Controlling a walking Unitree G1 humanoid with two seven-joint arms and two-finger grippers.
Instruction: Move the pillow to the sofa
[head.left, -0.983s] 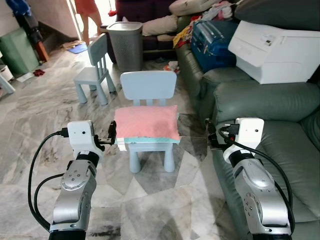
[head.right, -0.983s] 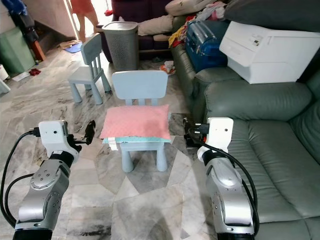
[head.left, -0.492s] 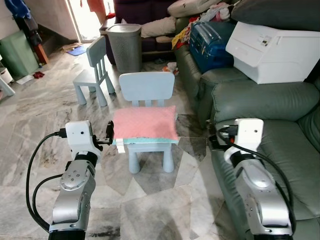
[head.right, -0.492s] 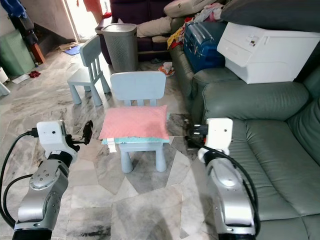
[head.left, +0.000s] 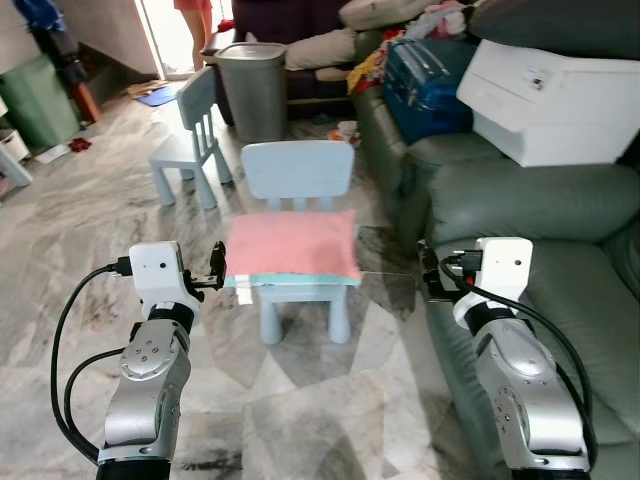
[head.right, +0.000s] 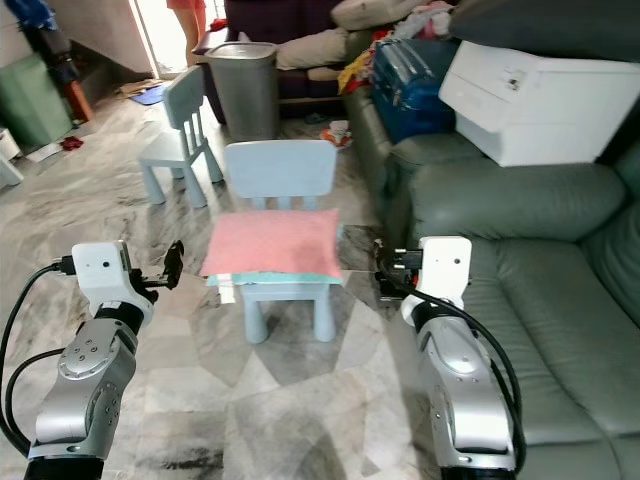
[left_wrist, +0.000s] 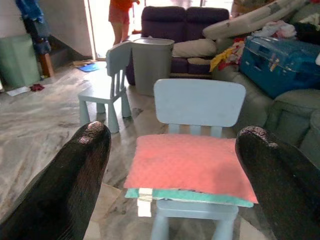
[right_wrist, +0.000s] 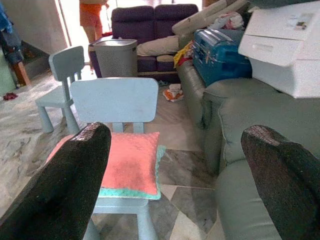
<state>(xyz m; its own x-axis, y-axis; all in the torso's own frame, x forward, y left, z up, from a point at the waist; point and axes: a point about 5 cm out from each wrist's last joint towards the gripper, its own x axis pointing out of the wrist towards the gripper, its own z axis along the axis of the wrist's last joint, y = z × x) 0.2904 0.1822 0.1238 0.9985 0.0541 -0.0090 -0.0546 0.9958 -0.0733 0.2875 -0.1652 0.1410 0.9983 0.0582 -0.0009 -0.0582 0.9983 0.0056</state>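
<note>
On the seat of the small pale-blue plastic chair (head.left: 297, 180) in front of me lies the flat pink pillow with a teal underside (head.left: 291, 246), its white tag hanging at the front corner nearest my left arm. My left pincer (head.left: 216, 268) is held in the air well short of the pillow with its fingers spread apart; my right pincer (head.left: 430, 279) is raised on the other side, well apart from the pillow, fingers also spread, clear of the grey-green leather sofa (head.left: 560, 220). To do this well, I judge I should bring both pincers in level with the pillow's two side edges and pinch cover and stuffing together, not the tag. Then lift clear of the chair back before swinging right toward the bare sofa cushion.
</note>
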